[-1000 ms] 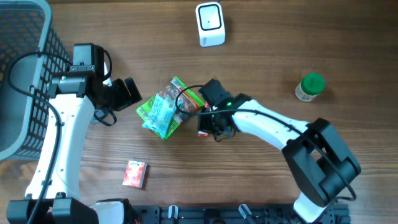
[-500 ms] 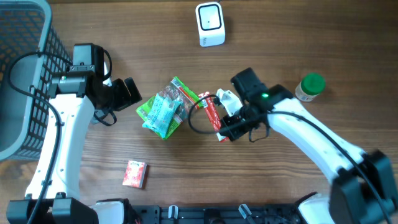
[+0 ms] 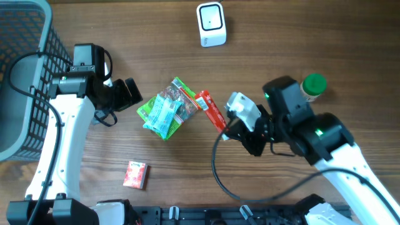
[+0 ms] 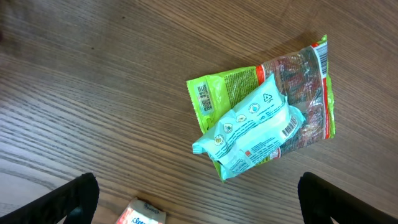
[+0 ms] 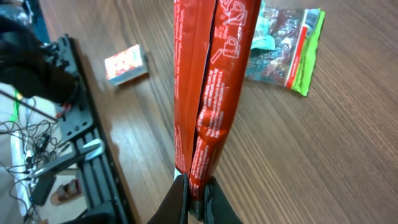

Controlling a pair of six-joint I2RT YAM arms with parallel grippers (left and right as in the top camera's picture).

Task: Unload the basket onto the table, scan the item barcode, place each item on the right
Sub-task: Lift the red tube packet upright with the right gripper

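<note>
Pinching the red packet [image 5: 208, 93] tightly, the right gripper [image 5: 194, 198] should be tilted barcode-first toward the scanner [image 3: 210, 24]; the left gripper [image 3: 131, 92] gapes empty.

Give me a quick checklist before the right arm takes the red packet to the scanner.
1. Right gripper shut on the red packet: ok.
2. Barcode found on the packet: ok.
3. Scanner in view with nothing covering it: ok.
4. Nothing lying between packet and scanner: ok.
5. Left gripper open and apart from the packet: ok.
</note>
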